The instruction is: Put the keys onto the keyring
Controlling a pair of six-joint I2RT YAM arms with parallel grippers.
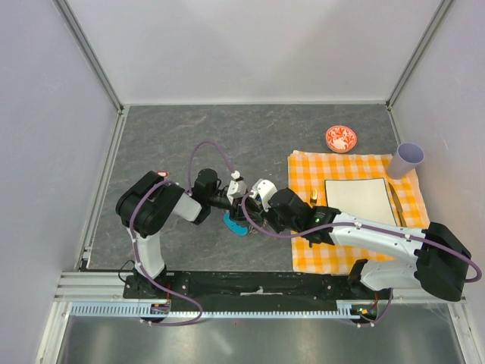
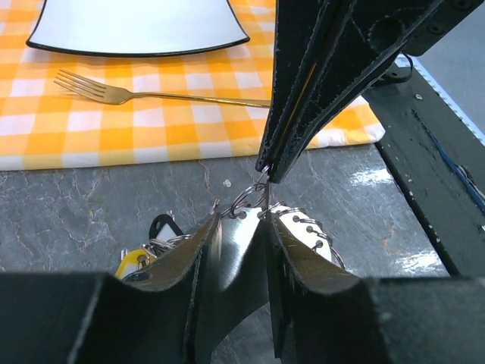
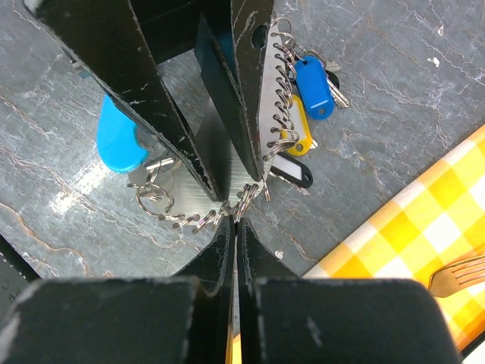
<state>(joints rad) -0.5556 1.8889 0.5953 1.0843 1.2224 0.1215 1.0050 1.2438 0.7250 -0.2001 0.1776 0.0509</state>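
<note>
**Inspector:** State of the right claw (image 3: 235, 221)?

**Assessor:** Fingers pressed together. They pinch a link of the keyring (image 3: 198, 221) at their very tip.

**Inspector:** And the left claw (image 2: 242, 227)?

**Assessor:** Fingers apart, with a clear gap. The tips flank the chain just beside the right claw's pinch, one on each side. I cannot tell whether they press on it.

**Inspector:** Location of the keyring?

**Assessor:** On the grey bench (image 1: 167, 136), near the middle, where the two claws meet. In the right wrist view its cyan strap (image 3: 117, 140) lies at 10 o'clock from the pinch, flat on the bench.

**Inspector:** The keys (image 3: 313, 83)?

**Assessor:** Bunched at 1 o'clock from the same pinch, just beside the chain. Blue, yellow and black-and-white heads show. Whether they are threaded on the chain I cannot tell.

**Inspector:** Other items?

**Assessor:** A checked orange cloth (image 1: 303, 171) lies at 3 o'clock from the claws and carries a white plate (image 1: 360, 201). A gold fork (image 2: 151, 95) lies beside the plate. A red-and-white bowl (image 1: 341, 138) sits at 1 o'clock, off the cloth. A pale cup (image 1: 408, 159) stands at 2 o'clock, at the cloth's far corner.
</note>
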